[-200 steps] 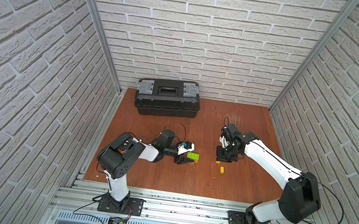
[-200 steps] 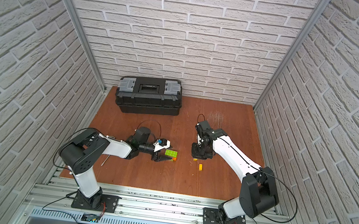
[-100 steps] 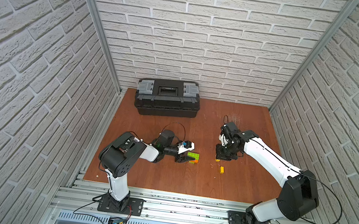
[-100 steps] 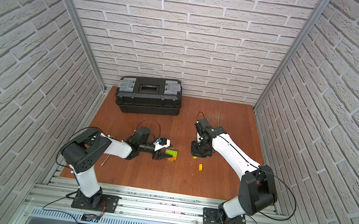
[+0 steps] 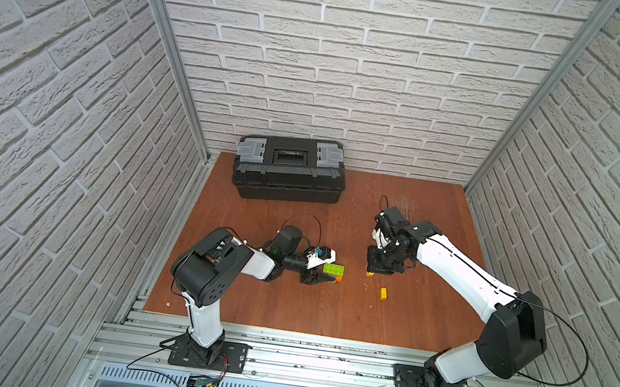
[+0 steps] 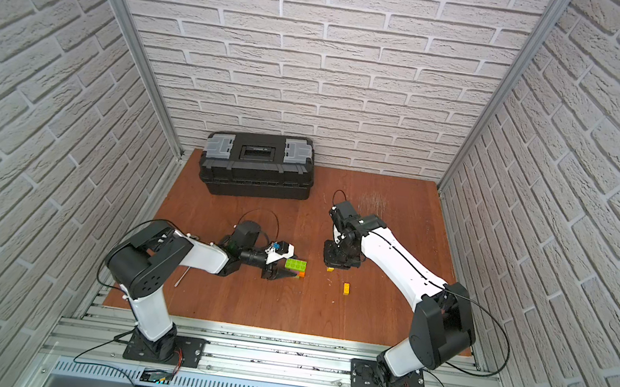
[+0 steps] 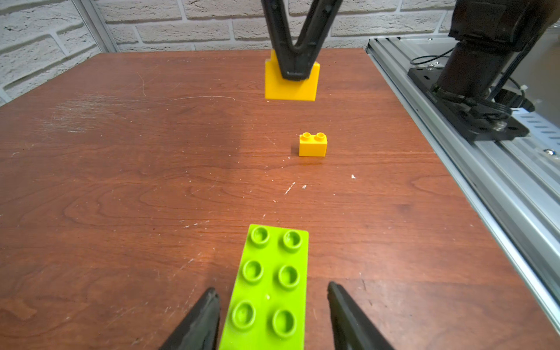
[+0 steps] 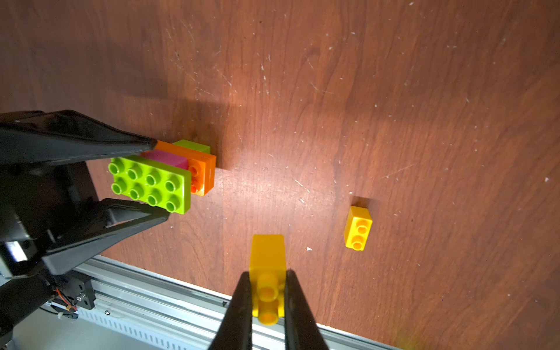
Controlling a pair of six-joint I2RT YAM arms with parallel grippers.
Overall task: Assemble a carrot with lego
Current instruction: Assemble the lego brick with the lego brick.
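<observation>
Wood table (image 5: 287, 300): R pincer (image 8: 268, 274) grips yellow brick (image 8: 266, 251).

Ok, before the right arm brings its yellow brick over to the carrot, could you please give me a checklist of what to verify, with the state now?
1. The right tool is shut on the held yellow brick: ok.
2. That brick is clear of the table: ok.
3. The left tool grips the carrot firmly: cannot tell; its fingers flank it, but contact is unclear.
4. Studs on the green top brick are free: ok.
5. The loose yellow brick is off the likely path: ok, it lies aside.
</observation>
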